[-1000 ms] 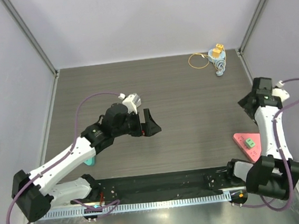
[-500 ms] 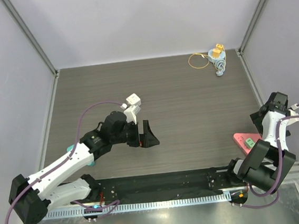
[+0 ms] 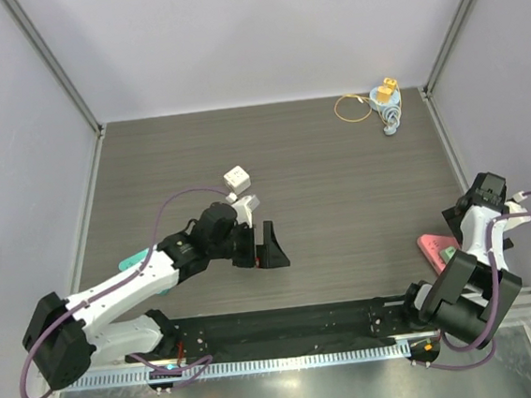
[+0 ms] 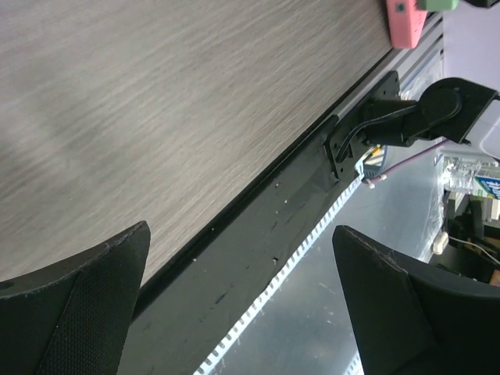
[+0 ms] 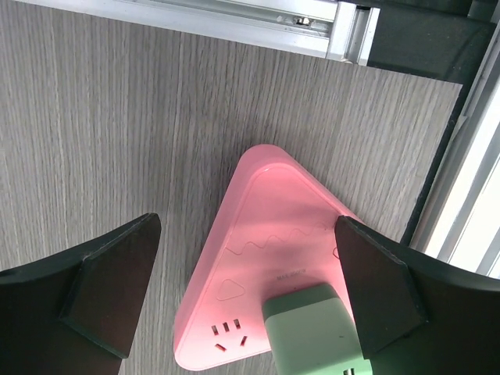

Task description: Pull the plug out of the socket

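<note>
A pink triangular socket (image 5: 266, 234) lies on the wood table at the near right; it also shows in the top view (image 3: 432, 243). A pale green plug (image 5: 316, 332) sits in its middle and shows as a green block in the top view (image 3: 448, 255). My right gripper (image 5: 246, 289) is open and hovers just above the socket, with a finger on either side and touching nothing. My left gripper (image 3: 270, 246) is open and empty over the table's middle, far from the socket. The left wrist view shows the socket (image 4: 406, 14) only at its top edge.
A white cube (image 3: 236, 177) lies behind the left gripper. A teal object (image 3: 138, 259) lies under the left arm. A blue and yellow item (image 3: 387, 103) with a yellow wire loop sits at the back right. The black rail (image 3: 287, 324) runs along the near edge.
My right arm has swung nearer and down until its gripper hangs over the pink socket. My left gripper has moved nearer, away from the white cube.
</note>
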`<state>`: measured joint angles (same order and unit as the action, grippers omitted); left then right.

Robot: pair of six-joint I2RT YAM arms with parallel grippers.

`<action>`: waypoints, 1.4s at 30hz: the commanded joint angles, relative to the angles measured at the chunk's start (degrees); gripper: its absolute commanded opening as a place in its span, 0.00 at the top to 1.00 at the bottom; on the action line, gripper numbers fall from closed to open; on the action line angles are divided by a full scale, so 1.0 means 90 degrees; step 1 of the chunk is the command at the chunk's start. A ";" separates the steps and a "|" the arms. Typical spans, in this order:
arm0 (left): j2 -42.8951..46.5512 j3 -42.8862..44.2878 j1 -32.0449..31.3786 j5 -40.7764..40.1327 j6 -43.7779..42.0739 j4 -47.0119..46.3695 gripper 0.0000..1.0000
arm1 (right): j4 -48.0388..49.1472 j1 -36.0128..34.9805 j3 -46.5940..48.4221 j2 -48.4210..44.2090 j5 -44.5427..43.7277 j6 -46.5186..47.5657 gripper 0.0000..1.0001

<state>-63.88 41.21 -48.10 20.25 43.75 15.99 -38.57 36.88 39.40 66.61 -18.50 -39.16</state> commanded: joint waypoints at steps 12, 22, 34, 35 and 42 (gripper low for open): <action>-0.0481 0.0235 -0.0896 -0.0238 0.0013 -0.0625 0.01 | -0.0080 -0.0163 0.0085 0.0196 -0.0190 -0.0034 0.00; 0.0047 0.0001 -0.0896 -0.0580 -0.0027 -0.0370 0.01 | -0.0578 -0.0387 0.0417 -0.0057 -0.0591 -0.0073 0.00; 0.0046 0.0167 -0.0896 -0.0883 0.0208 -0.0585 0.00 | -0.1096 -0.0583 0.0955 -0.0048 -0.1196 -0.0190 0.00; 0.0047 0.0177 -0.0896 -0.0912 0.0208 -0.0595 0.00 | -0.1067 -0.0583 0.0935 -0.0009 -0.1196 -0.0268 0.00; 0.0085 0.0284 -0.0896 -0.0727 0.0169 -0.0585 0.00 | -0.0423 -0.0534 0.0438 0.0148 -0.1186 -0.0386 0.00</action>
<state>-64.73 41.30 -56.14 13.23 45.21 12.88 -45.23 31.90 44.47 67.57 -26.39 -41.06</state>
